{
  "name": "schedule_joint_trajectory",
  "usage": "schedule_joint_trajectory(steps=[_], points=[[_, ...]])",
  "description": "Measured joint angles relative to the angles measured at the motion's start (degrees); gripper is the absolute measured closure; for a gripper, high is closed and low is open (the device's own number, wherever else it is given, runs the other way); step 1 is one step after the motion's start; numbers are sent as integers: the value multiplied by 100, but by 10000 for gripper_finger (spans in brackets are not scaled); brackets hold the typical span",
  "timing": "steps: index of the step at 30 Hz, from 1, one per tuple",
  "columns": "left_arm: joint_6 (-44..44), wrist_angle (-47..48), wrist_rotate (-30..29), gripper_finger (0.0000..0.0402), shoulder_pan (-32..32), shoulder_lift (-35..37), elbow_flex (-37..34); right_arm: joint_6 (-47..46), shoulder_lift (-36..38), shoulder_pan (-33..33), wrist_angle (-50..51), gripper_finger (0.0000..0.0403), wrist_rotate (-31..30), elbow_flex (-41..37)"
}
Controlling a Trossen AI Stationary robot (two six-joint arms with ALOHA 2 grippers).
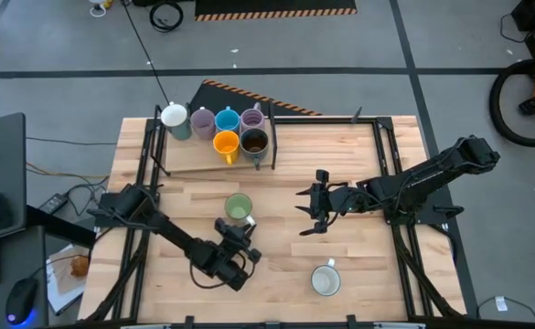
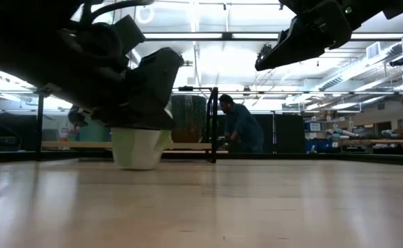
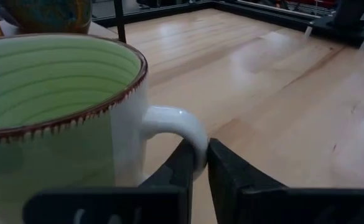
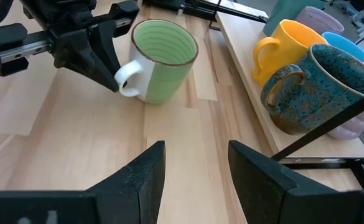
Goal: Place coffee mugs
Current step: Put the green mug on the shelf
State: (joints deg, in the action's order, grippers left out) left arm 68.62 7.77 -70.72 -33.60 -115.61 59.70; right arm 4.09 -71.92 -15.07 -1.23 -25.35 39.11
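A green mug [image 1: 238, 208] with a white outside stands upright on the table's middle, also in the right wrist view [image 4: 164, 59] and the low view [image 2: 138, 147]. My left gripper [image 1: 242, 232] is at its near side, shut on its handle. My right gripper [image 1: 307, 215] hovers open to the mug's right, above the table, with nothing between its fingers [image 4: 197, 168]. A white mug [image 1: 326, 280] stands near the table's front edge. Several more mugs [image 1: 226, 128], white, lilac, blue, orange and dark brown, stand together on a board at the far left. My left gripper pinches the outer curve of the green mug's white handle [image 3: 193, 138] between its two fingers [image 3: 175, 171]. The fingers come from the table's near side, almost level and slanting slightly down. The mug stands upright with its base on the table [image 2: 138, 165].
The board [image 1: 194, 160] with the mugs sits inside a black frame whose bars [image 1: 272, 137] run along the table's far part. Bare wood lies between the green mug and the white mug. A person [image 2: 239, 127] stands in the room beyond the table.
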Motion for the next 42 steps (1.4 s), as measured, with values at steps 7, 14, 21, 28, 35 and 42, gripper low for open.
schedule_joint_trajectory(steps=[7, 14, 21, 28, 35, 42], points=[[-49, 162, -47, 368, -241, 19, -1, -2, 0, 0, 0, 222, -2, 0], [-178, 451, 22, 368, -596, 246, -2, 1, 0, 2, -2, 222, -2, 0], [273, 1577, 168, 368, -717, 709, -16, 51, 0, 2, -26, 222, -2, 0], [437, 2306, 188, 368, -706, 1231, -17, 90, 0, 2, -49, 222, -2, 0], [-1010, 1416, 617, 368, -577, 1876, -7, 140, 1, 3, -46, 222, -2, 0], [-3977, -805, 1336, 368, -189, 2516, -2, 237, 425, 2, 165, 222, -37, 0]])
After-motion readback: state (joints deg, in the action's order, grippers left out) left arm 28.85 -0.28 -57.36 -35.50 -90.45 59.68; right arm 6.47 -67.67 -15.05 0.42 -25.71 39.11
